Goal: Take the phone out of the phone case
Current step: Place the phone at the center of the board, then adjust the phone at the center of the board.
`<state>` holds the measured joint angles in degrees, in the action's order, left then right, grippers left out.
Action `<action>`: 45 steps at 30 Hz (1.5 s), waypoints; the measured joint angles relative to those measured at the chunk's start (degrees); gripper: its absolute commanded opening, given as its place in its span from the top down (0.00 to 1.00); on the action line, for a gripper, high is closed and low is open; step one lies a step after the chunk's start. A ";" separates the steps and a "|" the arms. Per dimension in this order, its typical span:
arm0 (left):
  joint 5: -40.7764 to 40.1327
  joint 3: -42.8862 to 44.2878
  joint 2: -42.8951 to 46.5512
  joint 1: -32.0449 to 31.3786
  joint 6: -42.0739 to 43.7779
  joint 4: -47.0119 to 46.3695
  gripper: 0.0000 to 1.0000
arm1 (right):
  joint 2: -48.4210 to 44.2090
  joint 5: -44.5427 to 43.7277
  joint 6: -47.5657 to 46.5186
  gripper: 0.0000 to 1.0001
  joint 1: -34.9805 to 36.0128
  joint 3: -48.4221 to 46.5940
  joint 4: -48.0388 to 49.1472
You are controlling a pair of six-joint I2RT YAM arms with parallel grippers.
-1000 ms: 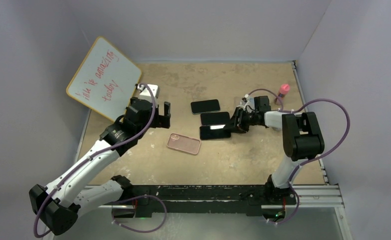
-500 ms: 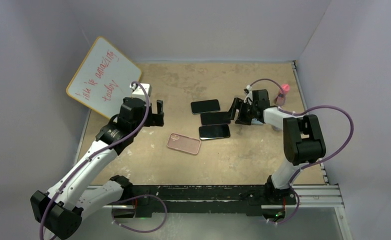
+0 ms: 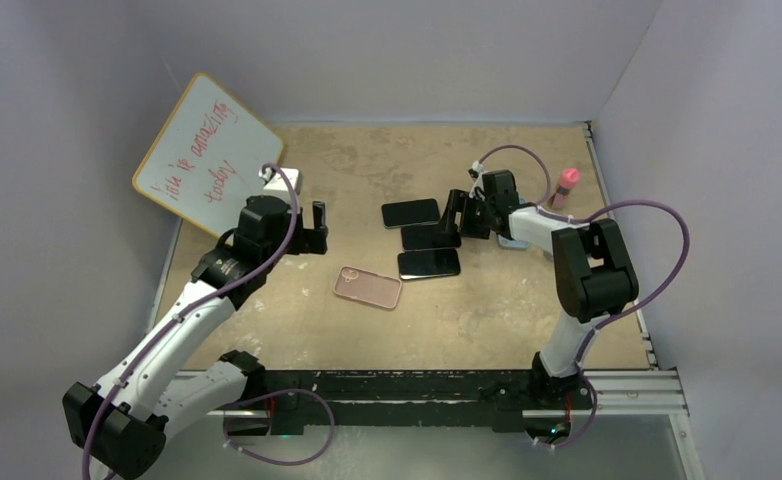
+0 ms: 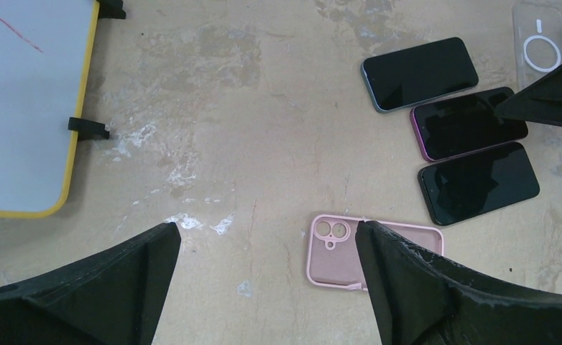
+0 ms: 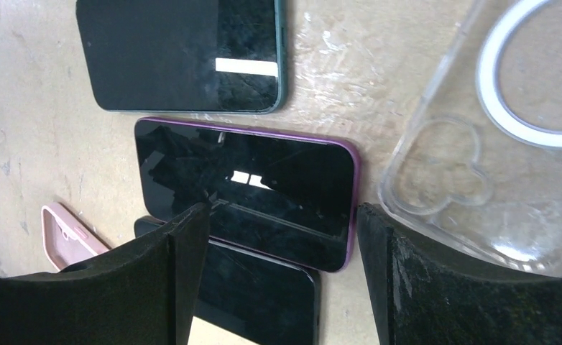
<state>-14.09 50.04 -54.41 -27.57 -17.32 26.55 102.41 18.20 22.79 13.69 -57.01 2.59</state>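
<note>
Top view: left gripper [image 3: 319,230] held above the table [image 3: 527,320], jaws wide, nothing in them; pink case [image 3: 367,288] lies flat just ahead of it, apart from it. Right gripper [image 3: 454,218] hangs over the right end of the middle one of three phones laid side by side, jaws apart, empty as far as this view shows. Left wrist view: fingers spread with bare table between them; the pink case shows its camera cutout and reads as an empty shell, one end tucked behind the finger on the picture's right; whiteboard [image 4: 19,108] sits off past the other finger. Right wrist view: fingers released, hovering over the purple-edged phone [image 5: 246,190], apparently not touching it; green-edged phone [image 5: 181,54] just beyond it, third phone [image 5: 256,295] on its nearer side and partly under the fingertips, clear case [image 5: 501,144] empty, beside the outer finger. Judgement: two shells lie empty, so extraction looks done for those; cannot tell whether the purple and green rims are thin cases or the phones' own bodies. If either is a case, that phone is what is left; neither tool grips anything now
</note>
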 measured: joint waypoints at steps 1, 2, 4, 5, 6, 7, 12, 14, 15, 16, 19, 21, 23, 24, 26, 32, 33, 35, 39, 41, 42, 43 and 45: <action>0.17 -0.09 0.02 0.07 0.00 0.02 0.01 | 0.24 -0.28 -0.09 0.24 0.50 -0.28 0.07; 0.26 -0.15 0.00 0.11 0.00 0.04 0.01 | 0.37 -0.55 -0.31 0.24 0.96 -0.48 0.15; 0.42 -0.15 0.02 0.20 -0.02 0.02 0.01 | 0.42 -0.72 -0.42 0.25 1.75 -0.55 0.20; 0.44 -0.15 0.02 0.20 -0.02 -0.02 0.01 | 0.42 -0.70 -0.39 0.25 2.08 -0.57 0.20; 0.50 -0.15 0.02 0.20 -0.02 0.00 0.01 | 0.42 -0.68 -0.39 0.25 2.32 -0.57 0.22; 0.59 -0.15 0.02 0.20 0.00 0.00 0.01 | 0.44 -0.59 -0.37 0.25 2.58 -0.59 0.24; 0.87 -0.15 0.02 0.37 -0.02 -0.04 0.01 | 0.50 -0.04 -0.33 0.25 3.26 -0.61 0.31; 0.94 -0.17 0.02 0.55 -0.02 -0.04 0.01 | 0.50 0.37 -0.33 0.25 3.34 -0.63 0.31; 0.94 -0.17 0.02 0.59 -0.02 -0.04 0.01 | 0.50 0.57 -0.33 0.25 3.37 -0.66 0.26; 0.98 -0.17 0.02 0.61 -0.02 -0.07 0.02 | 0.50 0.76 -0.33 0.25 3.39 -0.68 0.24; 1.27 -0.17 0.02 0.61 -0.02 -0.11 0.01 | 0.66 1.01 -0.33 0.25 3.52 -0.94 0.00; 1.36 -0.17 0.00 0.63 -0.02 -0.13 0.01 | 0.74 1.01 -0.35 0.24 3.56 -1.16 -0.28; 1.46 -0.20 0.02 0.63 -0.02 -0.13 0.01 | 0.74 0.98 -0.37 0.24 3.58 -1.16 -0.50; 1.51 -0.20 0.02 0.63 -0.02 -0.15 0.01 | 0.68 0.81 -0.35 0.23 3.58 -1.16 -0.66; 1.53 -0.28 0.02 0.63 -0.02 -0.20 0.01 | 0.15 0.24 -0.39 0.23 3.63 -1.14 -1.64; 2.16 -0.35 0.00 0.94 -0.02 -0.31 0.02 | -3.74 -2.25 -1.55 0.23 3.65 -0.28 -3.89; 2.21 -0.35 0.00 0.96 -0.02 -0.33 0.02 | -3.76 -2.27 -1.97 0.23 3.65 -0.31 -3.82; 2.34 -0.35 0.00 0.96 -0.02 -0.31 0.02 | -3.06 -2.29 -2.58 0.23 3.65 -0.39 -3.82; 2.38 -0.35 0.00 0.96 -0.02 -0.33 0.02 | 0.46 -1.81 -3.21 0.23 3.65 -2.23 -3.52; 2.38 -0.37 0.00 0.96 -0.02 -0.33 0.02 | 1.05 -1.79 -3.39 0.23 3.67 -3.21 -3.19; 2.40 -0.39 0.00 0.96 -0.02 -0.33 0.02 | 1.25 -1.79 -3.45 0.23 3.72 -3.34 -3.06; 2.40 -0.44 0.00 0.96 -0.02 -0.33 0.02 | 1.44 -1.73 -3.50 0.23 3.78 -3.41 -3.08; 2.43 -0.48 -0.02 0.96 -0.02 -0.33 0.02 | 1.62 -1.29 -3.61 0.24 3.98 -3.50 -3.13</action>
<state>-11.66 49.56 -54.43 -26.61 -17.34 26.22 104.03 16.91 19.18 17.67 -60.51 -0.54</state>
